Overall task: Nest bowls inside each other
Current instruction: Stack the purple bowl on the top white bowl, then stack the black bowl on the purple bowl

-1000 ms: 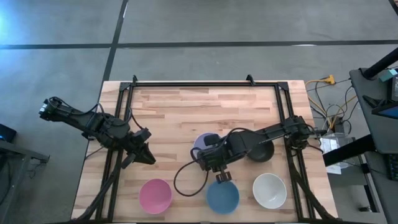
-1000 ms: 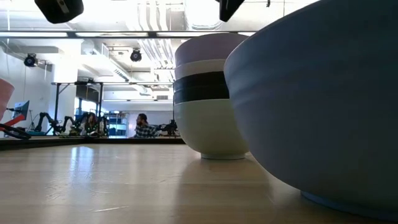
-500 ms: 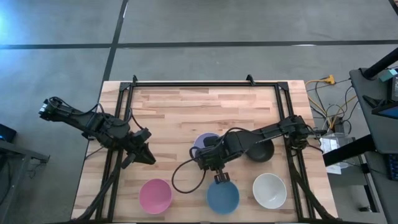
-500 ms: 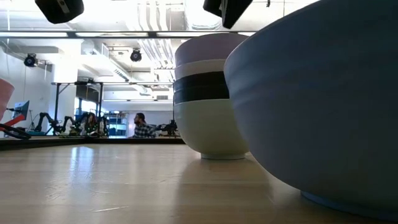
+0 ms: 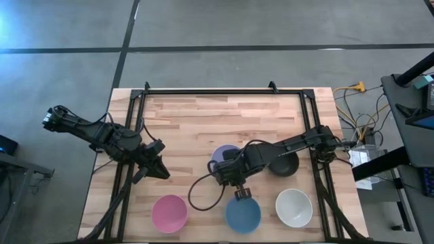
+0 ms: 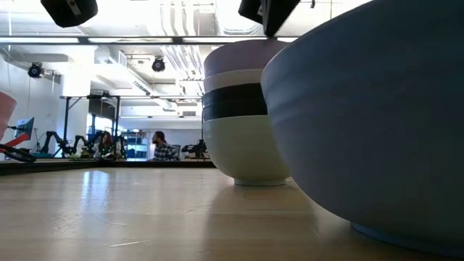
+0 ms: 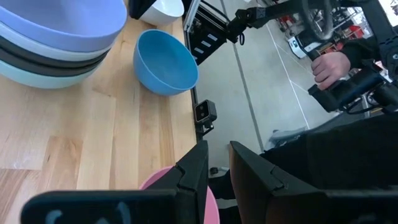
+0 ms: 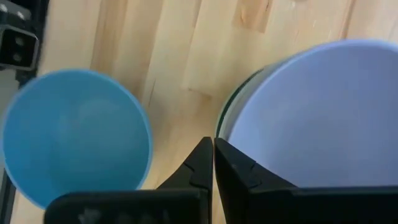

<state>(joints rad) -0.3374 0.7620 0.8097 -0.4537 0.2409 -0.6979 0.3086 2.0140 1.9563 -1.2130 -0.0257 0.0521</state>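
A stack of bowls point(image 5: 222, 154) with a lavender one on top stands mid-table; the low view shows white, black and pale bowls beneath it point(image 6: 243, 116). Along the near edge sit a pink bowl point(image 5: 169, 212), a blue bowl point(image 5: 242, 214) and a white bowl point(image 5: 293, 207). A black bowl point(image 5: 286, 165) lies right of the stack, partly under my right arm. My right gripper point(image 8: 213, 149) is shut and hovers between the stack point(image 8: 311, 112) and the blue bowl point(image 8: 74, 130), touching neither. My left gripper point(image 5: 161, 172) waits at the table's left, fingers slightly apart point(image 7: 217, 152).
A black frame rail point(image 5: 224, 91) borders the table's far, left and right sides. A black cable point(image 5: 193, 200) on my right arm loops above the wood between the pink and blue bowls. Bare wood lies on the far half. A person's hand point(image 7: 326, 65) shows beyond the near edge.
My right gripper has come down a little beside the stack and closed. The bowls have kept their places.
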